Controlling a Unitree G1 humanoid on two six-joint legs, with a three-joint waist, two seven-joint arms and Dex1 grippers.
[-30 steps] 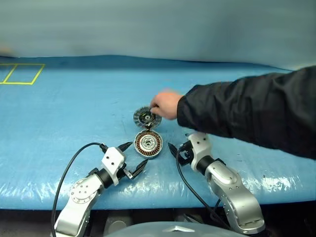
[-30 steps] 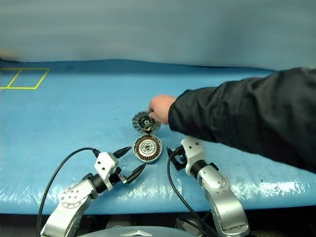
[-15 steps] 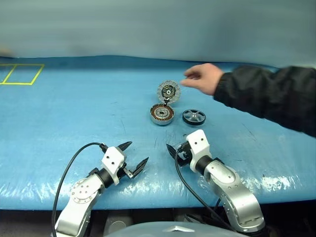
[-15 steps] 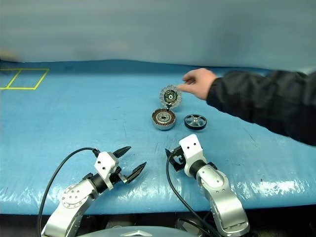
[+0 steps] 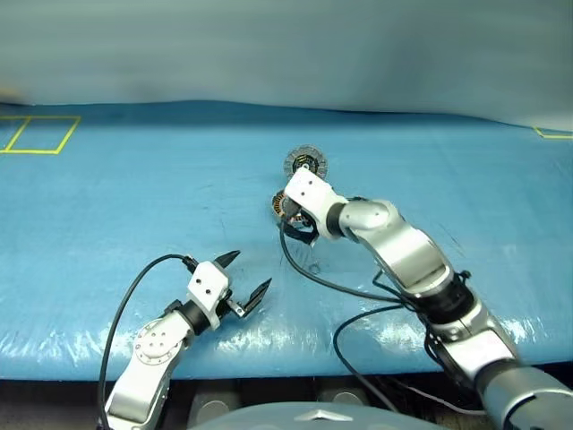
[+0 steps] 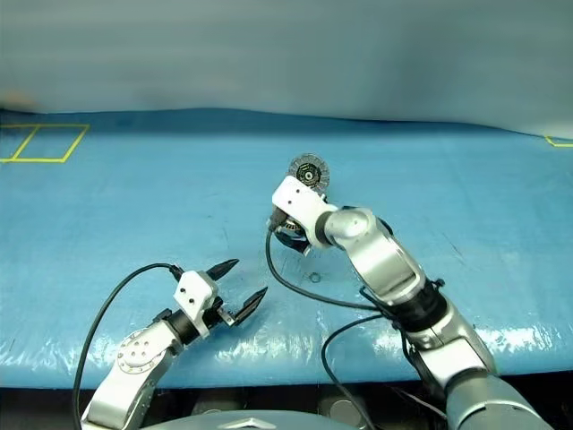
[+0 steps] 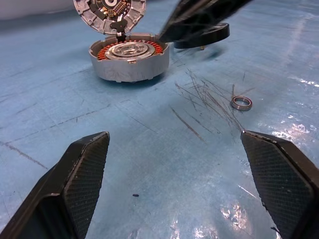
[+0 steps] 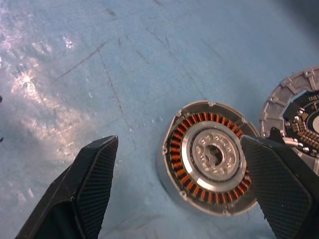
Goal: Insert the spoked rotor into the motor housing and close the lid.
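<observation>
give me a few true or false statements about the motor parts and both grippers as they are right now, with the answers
1. The lid stands open behind the motor housing. True.
2. The spoked rotor already sits inside the housing. False: it lies on the blue table beside the housing, whose copper windings and hub are bare.
3. The right gripper is open over the housing. True.
4. The left gripper is shut on the lid. False: it is open and empty, well short of the parts.
5. A small metal ring lies loose on the table. True.
</observation>
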